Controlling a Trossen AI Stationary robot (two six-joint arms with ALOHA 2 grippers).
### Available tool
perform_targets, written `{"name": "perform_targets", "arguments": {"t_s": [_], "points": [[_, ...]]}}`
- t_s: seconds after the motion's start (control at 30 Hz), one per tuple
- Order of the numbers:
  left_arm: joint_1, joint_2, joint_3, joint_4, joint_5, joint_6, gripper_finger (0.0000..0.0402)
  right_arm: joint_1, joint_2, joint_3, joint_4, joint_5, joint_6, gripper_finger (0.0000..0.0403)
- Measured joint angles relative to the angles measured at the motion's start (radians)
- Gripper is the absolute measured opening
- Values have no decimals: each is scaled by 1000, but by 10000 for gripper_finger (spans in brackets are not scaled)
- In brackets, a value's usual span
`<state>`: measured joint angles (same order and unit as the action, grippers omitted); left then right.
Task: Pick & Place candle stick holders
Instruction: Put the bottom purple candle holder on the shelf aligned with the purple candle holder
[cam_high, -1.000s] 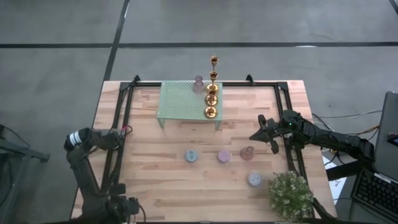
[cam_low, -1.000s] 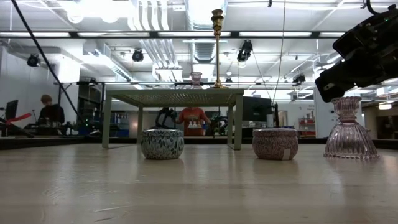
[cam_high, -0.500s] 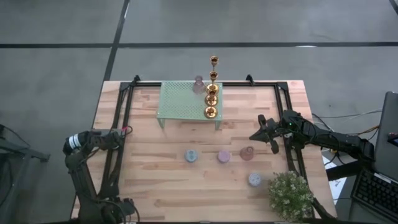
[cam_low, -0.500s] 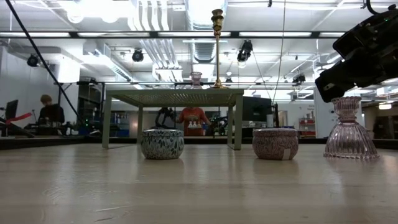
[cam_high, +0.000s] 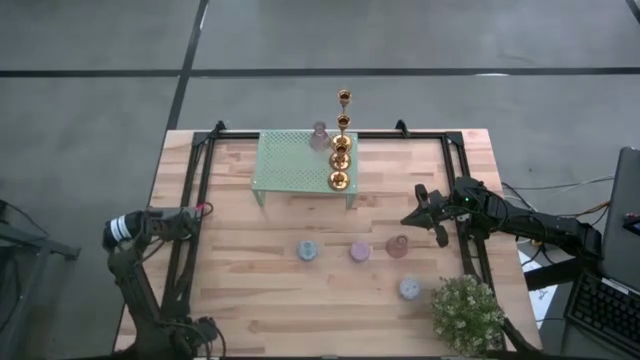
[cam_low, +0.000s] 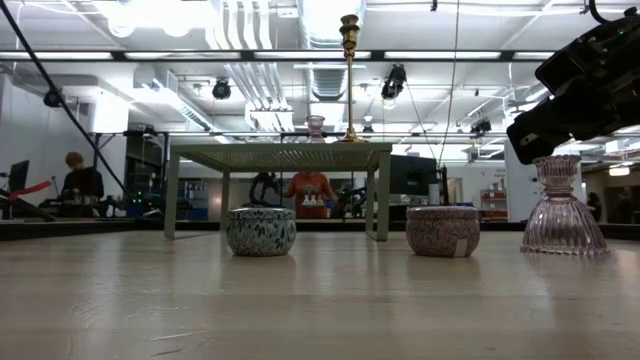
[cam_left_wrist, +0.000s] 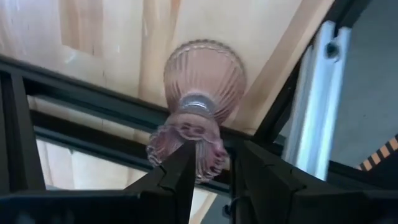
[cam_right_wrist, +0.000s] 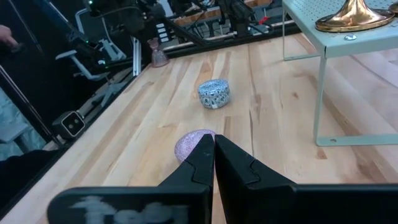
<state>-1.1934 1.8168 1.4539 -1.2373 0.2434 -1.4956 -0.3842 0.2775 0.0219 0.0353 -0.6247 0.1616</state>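
L gripper (cam_left_wrist: 210, 165) pinching pink glass holder (cam_left_wrist: 199, 102) at rim (fragile, slick); rack (cam_high: 300, 160) at 12. R gripper (cam_right_wrist: 213, 149) pressed together.

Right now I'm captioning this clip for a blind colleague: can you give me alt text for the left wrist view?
The left gripper is closed on the ruffled rim of a ribbed pink glass candle holder, whose round base faces the wooden tabletop. Black frame rails cross beneath it.
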Motion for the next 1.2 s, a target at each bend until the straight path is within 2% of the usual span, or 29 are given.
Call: {"name": "perform_targets", "arguments": {"t_s": [0.2,0.47,0.67,0.87,1.2], "points": [[5,0,-22,6,-5,-2,121,0,0,0,0,0,1,8],[25,-4,-21,-13,-106,24,33,0,0,0,0,0,3,8],[72,-3,-22,-46,-186,48,33,0,0,0,0,6,0,8],[166,-2,-23,-81,-205,88,34,0,0,0,0,19,-1,8],[332,-17,13,-153,-267,374,33,0,0,0,0,19,-3,8]]}}
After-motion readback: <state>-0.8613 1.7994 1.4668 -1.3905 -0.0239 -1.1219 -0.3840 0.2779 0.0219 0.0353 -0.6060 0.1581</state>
